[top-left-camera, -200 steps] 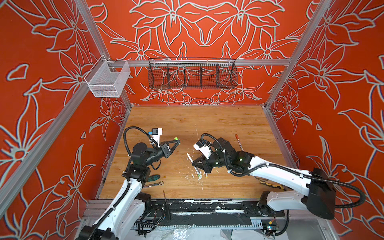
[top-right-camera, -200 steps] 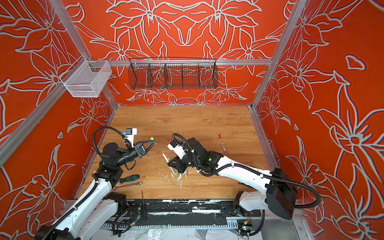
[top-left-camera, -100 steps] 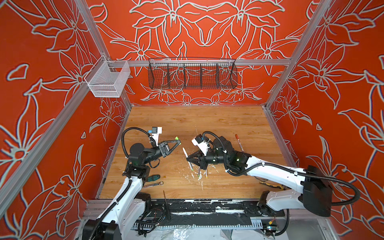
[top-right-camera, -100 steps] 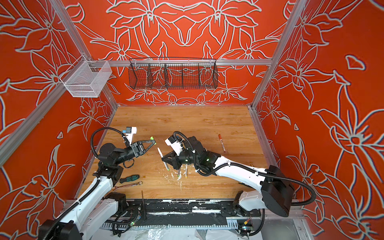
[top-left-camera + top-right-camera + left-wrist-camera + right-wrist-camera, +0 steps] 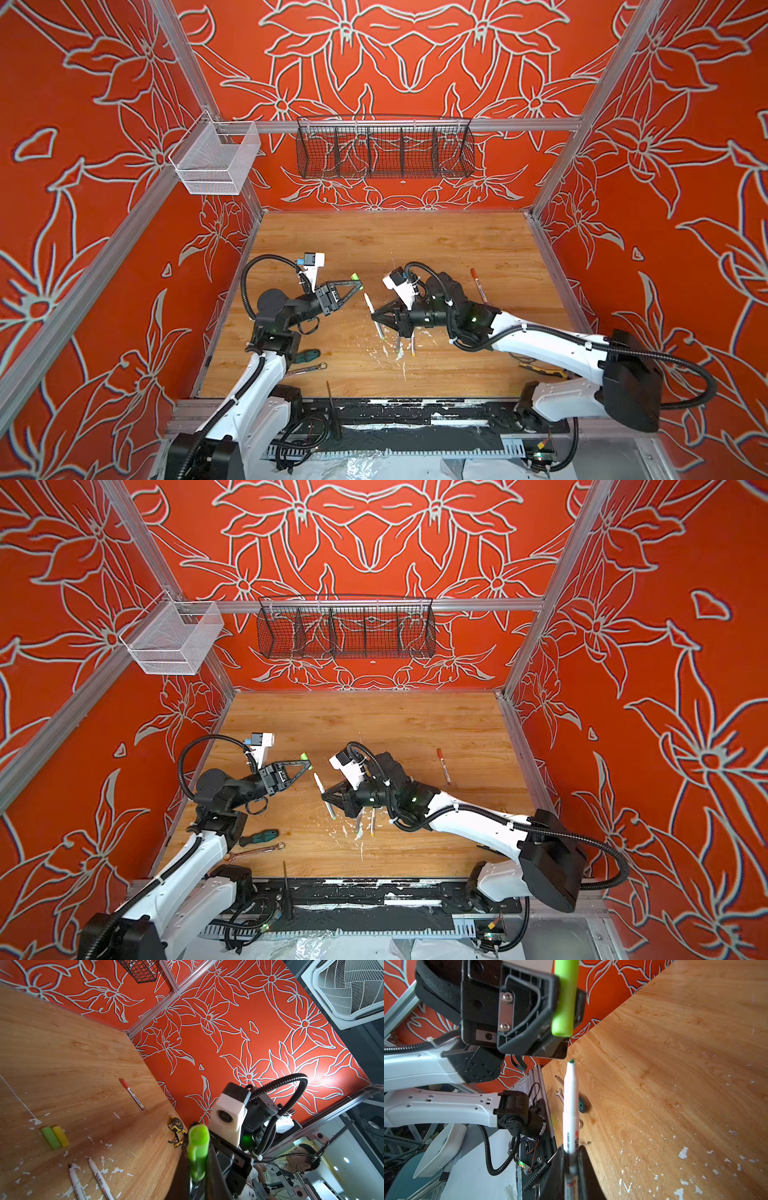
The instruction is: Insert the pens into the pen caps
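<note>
My left gripper (image 5: pixel 358 284) is shut on a bright green pen cap (image 5: pixel 356 277) and holds it above the table's left half; the cap (image 5: pixel 197 1147) shows between the jaws in the left wrist view. To its right, my right gripper (image 5: pixel 376 316) is shut on a white pen (image 5: pixel 372 313) with a green tip. The pen (image 5: pixel 570 1105) points toward that cap (image 5: pixel 563 1001), with a gap between tip and cap. Two more pens (image 5: pixel 76 1182) (image 5: pixel 101 1179) lie on the table below the right gripper. A green cap (image 5: pixel 50 1137) and a yellow cap (image 5: pixel 60 1136) lie side by side. A red-capped pen (image 5: pixel 478 284) lies behind the right arm.
A green-handled screwdriver (image 5: pixel 306 355) and a silver wrench (image 5: pixel 305 369) lie near the left arm's base. A yellow tape measure (image 5: pixel 540 370) sits by the right arm. A black wire basket (image 5: pixel 384 151) and a white one (image 5: pixel 216 160) hang on the walls. White flecks mark the wooden table (image 5: pixel 395 241).
My right gripper has moved a little left with the pen, toward the left gripper. The left gripper with the green cap has hardly moved.
</note>
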Robot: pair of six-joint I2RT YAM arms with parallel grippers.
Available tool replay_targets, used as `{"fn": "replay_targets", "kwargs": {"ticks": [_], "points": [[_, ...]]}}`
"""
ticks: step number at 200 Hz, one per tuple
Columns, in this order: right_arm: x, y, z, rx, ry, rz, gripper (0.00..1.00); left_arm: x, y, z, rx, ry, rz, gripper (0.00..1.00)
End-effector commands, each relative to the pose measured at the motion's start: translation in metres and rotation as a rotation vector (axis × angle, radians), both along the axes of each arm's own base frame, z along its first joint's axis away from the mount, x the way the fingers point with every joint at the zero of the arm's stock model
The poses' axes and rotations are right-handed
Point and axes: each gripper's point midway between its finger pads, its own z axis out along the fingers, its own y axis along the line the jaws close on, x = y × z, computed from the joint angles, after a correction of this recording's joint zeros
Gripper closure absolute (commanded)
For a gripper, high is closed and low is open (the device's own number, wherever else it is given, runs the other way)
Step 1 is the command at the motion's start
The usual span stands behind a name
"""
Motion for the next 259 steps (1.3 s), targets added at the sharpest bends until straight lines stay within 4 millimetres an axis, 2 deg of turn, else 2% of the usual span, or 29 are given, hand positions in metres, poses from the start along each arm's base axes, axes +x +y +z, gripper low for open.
{"fn": "replay_targets", "kwargs": {"ticks": [1,154,216,259], "points": [[0.003,0.004,0.012,0.031,-0.017,-0.006,0.95,-0.005,-0.001,0.002,-0.001,-0.027,-0.025,1.00],[0.008,0.002,0.017,0.028,-0.035,-0.035,0.95,-0.012,-0.017,-0.006,0.035,-0.014,-0.082,1.00],[0.006,-0.003,0.020,0.028,-0.045,-0.040,0.95,-0.010,-0.016,-0.008,0.054,-0.016,-0.059,1.00],[0.004,0.001,0.008,0.003,-0.013,-0.017,0.95,-0.009,-0.012,0.001,0.058,-0.060,-0.030,1.00]]}}
